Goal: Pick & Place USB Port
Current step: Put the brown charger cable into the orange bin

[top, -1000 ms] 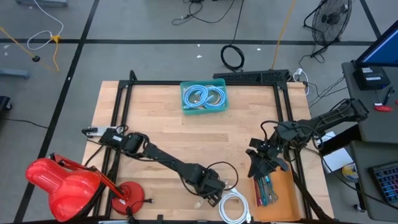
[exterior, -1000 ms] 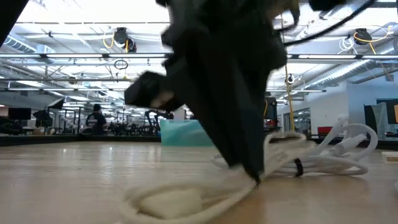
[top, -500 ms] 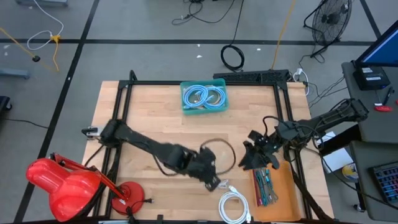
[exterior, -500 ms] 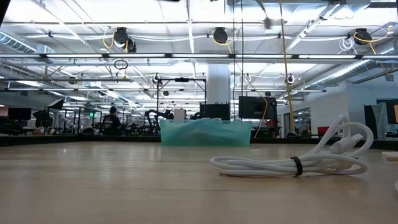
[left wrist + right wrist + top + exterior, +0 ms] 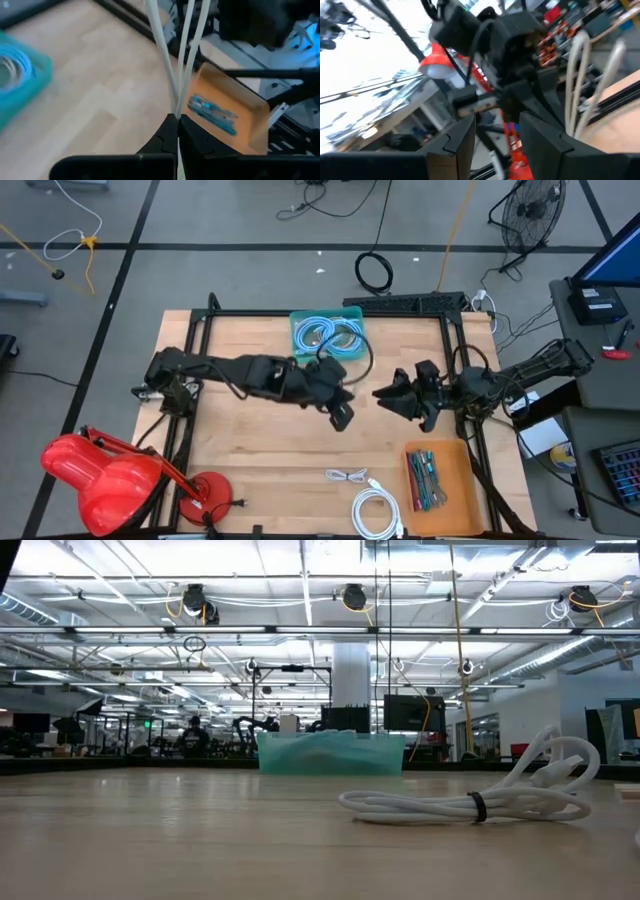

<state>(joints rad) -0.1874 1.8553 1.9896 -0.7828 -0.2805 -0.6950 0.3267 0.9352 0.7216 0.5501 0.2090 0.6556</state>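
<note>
My left gripper (image 5: 343, 420) is up over the table's middle, shut on a white USB cable (image 5: 186, 55). Three strands of the cable run on past the fingers. A small white bundle (image 5: 347, 475), which is a separate tied cable, shows nearer the front edge. My right gripper (image 5: 383, 395) is just to the right of the left one, open and pointing at it. It touches nothing. In the right wrist view the strands (image 5: 577, 85) pass in front of its fingers. A teal bin (image 5: 328, 335) of coiled blue-white cables stands at the far edge. My left gripper pinches three strands of the white cable side by side (image 5: 176, 107) between its fingertips. The fingers slant down toward the table's near right. The strands leave the fingers nearly straight. I cannot tell whether the lower end (image 5: 347, 475) touches the table.
A tied white cable coil (image 5: 375, 510) lies near the front edge; the low view shows it too (image 5: 470, 805). An orange tray (image 5: 440, 475) holding tools sits at the near right. The bin stands at the far side in the low view (image 5: 330, 752). A black frame rail (image 5: 195, 380) borders the table.
My left gripper has risen from the table's near edge and swung toward the middle and far side. It has stayed shut and has lifted the white cable off the wood. My right gripper has tipped up and rolled toward the left arm, keeping the same opening.
</note>
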